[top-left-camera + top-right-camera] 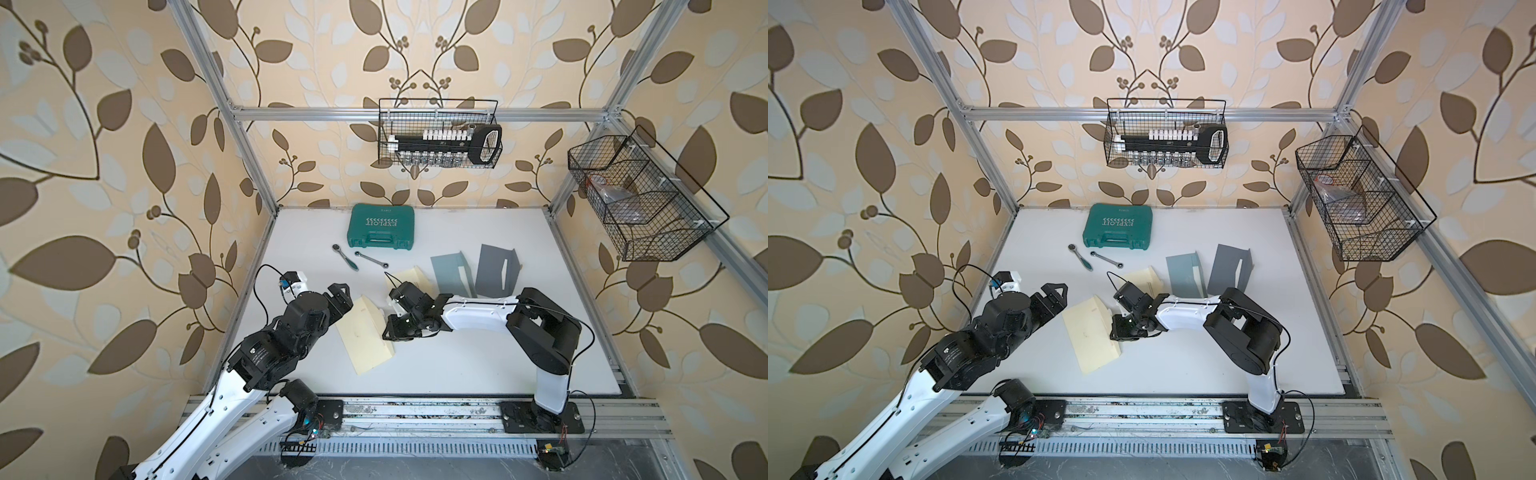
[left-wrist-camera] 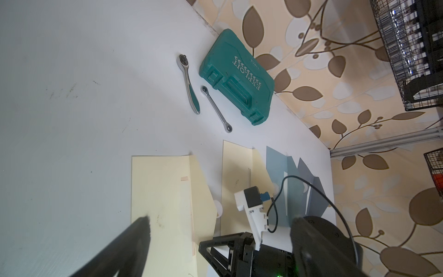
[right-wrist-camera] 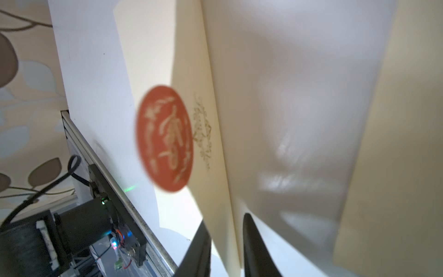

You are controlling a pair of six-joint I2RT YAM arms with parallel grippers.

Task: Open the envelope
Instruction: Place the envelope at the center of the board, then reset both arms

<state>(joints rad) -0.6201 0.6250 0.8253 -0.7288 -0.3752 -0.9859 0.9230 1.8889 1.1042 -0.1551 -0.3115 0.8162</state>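
Observation:
A cream envelope lies on the white table between my two grippers. Its flap stands lifted along the right side. In the right wrist view the flap is a band left of the middle, and a round red seal sticker hangs at its tip, off the envelope body. My right gripper has its fingers a little apart on either side of the flap's edge, with a gap showing. My left gripper stands wide open at the envelope's left edge, holding nothing.
Behind lie another opened cream envelope, a teal one and a grey one. A green tool case, a ratchet and a wrench sit toward the back. Wire baskets hang on the walls.

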